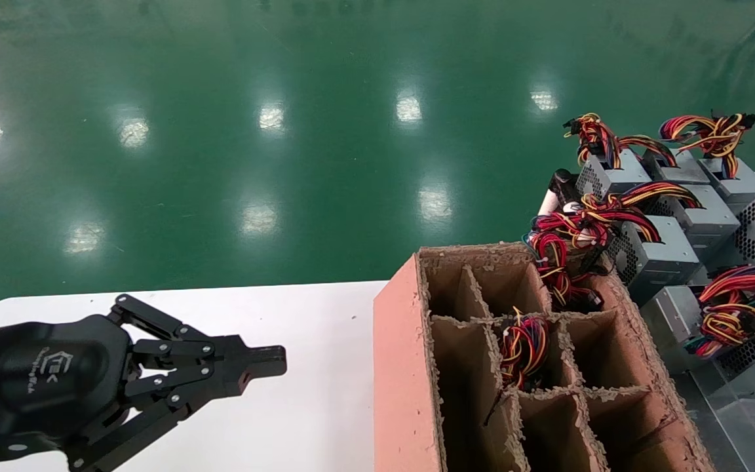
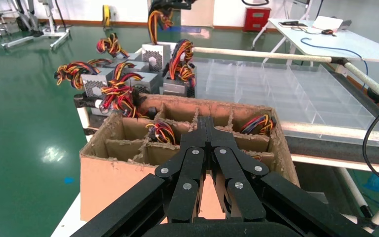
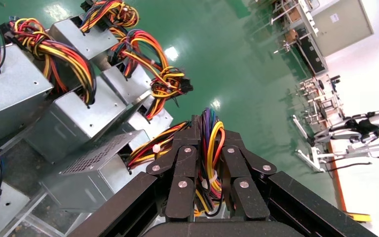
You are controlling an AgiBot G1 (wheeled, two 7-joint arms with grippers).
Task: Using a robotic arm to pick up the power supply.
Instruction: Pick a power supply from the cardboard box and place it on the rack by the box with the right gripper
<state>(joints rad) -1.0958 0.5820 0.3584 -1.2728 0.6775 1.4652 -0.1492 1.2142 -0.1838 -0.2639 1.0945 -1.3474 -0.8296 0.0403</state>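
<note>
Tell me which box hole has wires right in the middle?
The middle cell of the box holds a wire bundle; the near cells look empty, and other wires sit at the far edge.

The right gripper [image 3: 208, 129] grips a cable bundle [image 3: 212, 148] above grey power supplies [image 3: 64, 123].

Head looks down; wrists close; carton [image 1: 410, 367] shared.
</note>
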